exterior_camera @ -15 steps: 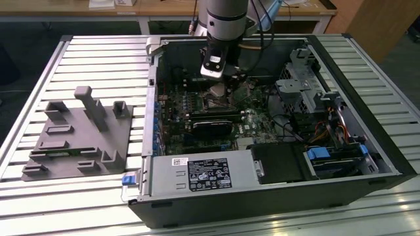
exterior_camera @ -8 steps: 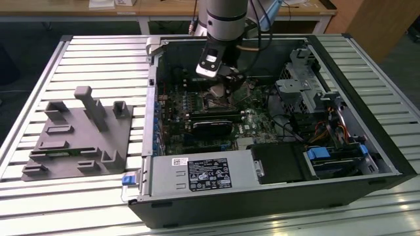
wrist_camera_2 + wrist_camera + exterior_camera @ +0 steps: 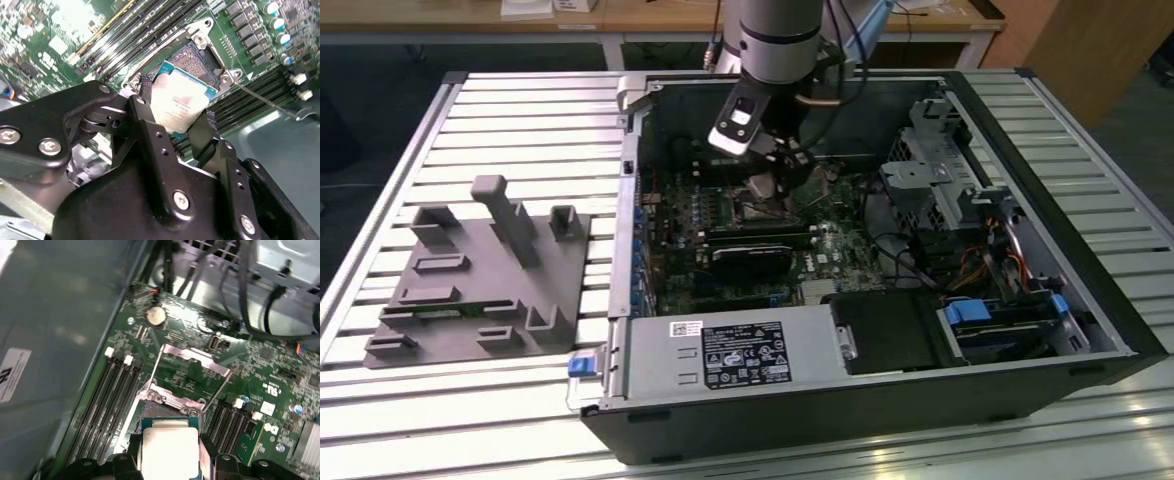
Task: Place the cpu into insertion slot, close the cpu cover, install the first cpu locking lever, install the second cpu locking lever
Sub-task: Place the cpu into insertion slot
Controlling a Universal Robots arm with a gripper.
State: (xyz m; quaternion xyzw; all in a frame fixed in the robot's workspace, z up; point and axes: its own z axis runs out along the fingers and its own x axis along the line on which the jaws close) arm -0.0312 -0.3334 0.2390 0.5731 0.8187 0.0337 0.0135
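**Second wrist view: cpu [image 3: 181, 100] clamped in the jaws, poised at the open insertion slot [image 3: 200, 57]**

In the second wrist view the black jaws are closed on the cpu, one on each of two opposite edges, with its dull metal top facing the camera. The chip hangs just above the green motherboard [image 3: 45, 45] and, as far as I can judge, is not yet seated.

Straight beyond it, away from the jaws, lies the insertion slot, dark inside its silver rim and partly hidden by the chip. The chip's edges look somewhat turned from that rim, but the slot lies down the jaws' own axis from the chip rather than off to a side. A thin locking lever [image 3: 265, 102] angles away beside the slot.

In the first wrist view the cpu cover [image 3: 196, 356] stands swung open beyond the chip, and the board shows through its square window.

In the exterior view the open computer case [image 3: 881, 400] lies on the slatted counter [image 3: 520, 110], toward the exterior view's right edge. A grey fixture [image 3: 474, 280] sits toward the left edge.
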